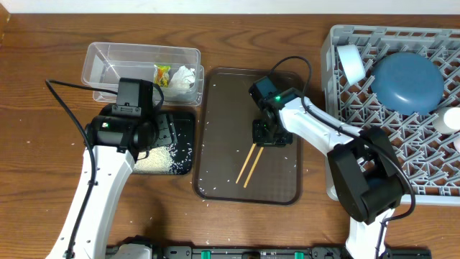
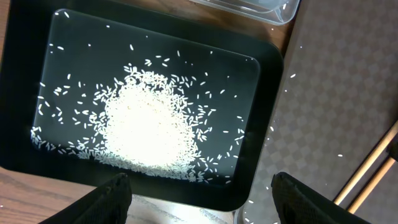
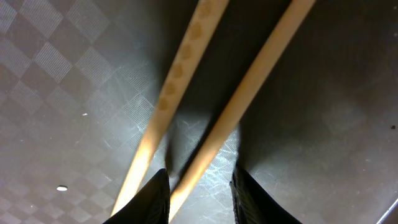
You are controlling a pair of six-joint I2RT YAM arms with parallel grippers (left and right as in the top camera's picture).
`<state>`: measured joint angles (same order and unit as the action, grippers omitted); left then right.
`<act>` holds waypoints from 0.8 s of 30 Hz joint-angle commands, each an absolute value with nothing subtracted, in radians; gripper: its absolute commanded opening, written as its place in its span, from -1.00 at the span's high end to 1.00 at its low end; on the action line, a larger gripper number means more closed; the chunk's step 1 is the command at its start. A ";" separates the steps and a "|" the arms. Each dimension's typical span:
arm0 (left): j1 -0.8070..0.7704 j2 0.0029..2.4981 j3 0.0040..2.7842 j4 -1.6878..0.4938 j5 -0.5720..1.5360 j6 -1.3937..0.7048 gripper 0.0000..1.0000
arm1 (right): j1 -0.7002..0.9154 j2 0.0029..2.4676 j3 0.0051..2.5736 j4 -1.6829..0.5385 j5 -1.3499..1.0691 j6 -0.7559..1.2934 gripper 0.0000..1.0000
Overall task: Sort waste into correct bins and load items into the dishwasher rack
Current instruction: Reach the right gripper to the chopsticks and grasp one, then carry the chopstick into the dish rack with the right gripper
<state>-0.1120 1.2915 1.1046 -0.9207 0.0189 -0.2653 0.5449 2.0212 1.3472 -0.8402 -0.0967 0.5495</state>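
1. Left pincer [image 2: 199,186] spread wide, empty, above rice [image 2: 149,130] heaped in black tray [image 2: 25,93].
2. Right pincer [image 3: 199,186] partly open astride one of the chopsticks [image 3: 249,87] lying on brown tray [image 3: 74,74].
3. Blue plate [image 1: 407,80] in rack [image 1: 334,108], far right.

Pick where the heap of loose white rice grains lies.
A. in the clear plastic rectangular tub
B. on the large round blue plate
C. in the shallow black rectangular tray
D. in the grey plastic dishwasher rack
C: the left wrist view shows the loose white rice grains piled in the middle of the shallow black rectangular tray.
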 commanded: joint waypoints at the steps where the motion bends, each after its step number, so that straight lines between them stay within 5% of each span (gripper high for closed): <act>1: -0.107 1.289 1.102 -0.927 0.007 -0.271 -0.50 | 0.553 2.073 1.338 -0.845 -0.055 0.565 0.38; 5: -0.107 1.289 1.102 -0.927 0.007 -0.271 -0.50 | 0.540 2.073 1.338 -0.873 -0.027 0.565 0.43; 9: -0.107 1.289 1.102 -0.927 0.007 -0.271 -0.50 | 0.506 2.073 1.338 -0.903 -0.006 0.564 0.98; 24: -0.107 1.289 1.102 -0.927 0.008 -0.271 -0.50 | 0.282 1.942 1.638 -1.172 -0.031 0.116 0.98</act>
